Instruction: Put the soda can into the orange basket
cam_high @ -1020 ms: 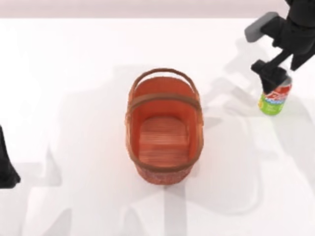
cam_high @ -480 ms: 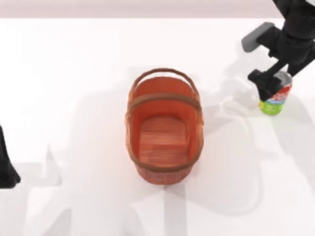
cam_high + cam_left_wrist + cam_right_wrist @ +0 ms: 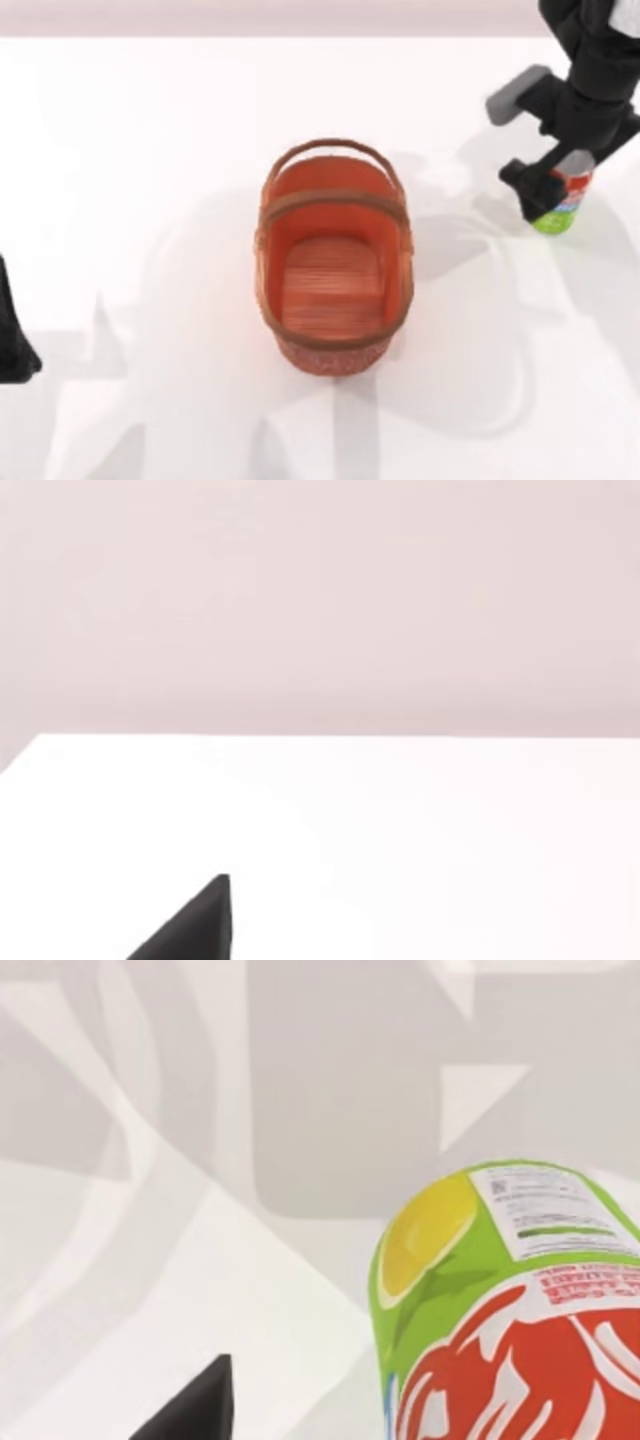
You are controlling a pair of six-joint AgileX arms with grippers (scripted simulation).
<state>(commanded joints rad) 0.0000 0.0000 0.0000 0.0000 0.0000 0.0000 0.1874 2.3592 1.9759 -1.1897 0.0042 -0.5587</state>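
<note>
The soda can point(image 3: 562, 208) stands upright at the table's far right, its red and lime-green side showing under my right gripper point(image 3: 550, 193). That gripper is open and low over the can, with one dark finger point(image 3: 532, 190) down along the can's left side. In the right wrist view the soda can point(image 3: 510, 1310) fills one side and a dark fingertip point(image 3: 205, 1410) stands apart from it, with bare table between them. The orange basket point(image 3: 268, 262) sits in the middle of the table, handle arched across it, nothing inside. My left gripper point(image 3: 14, 345) is parked at the left edge.
A wide strip of white table separates the basket's right rim point(image 3: 408, 262) from the can. The left wrist view holds only white table, a pale back wall and one dark fingertip point(image 3: 200, 930).
My right gripper has come down from the can's top to its left side, covering more of the can. The can, the basket and the left arm have not moved.
</note>
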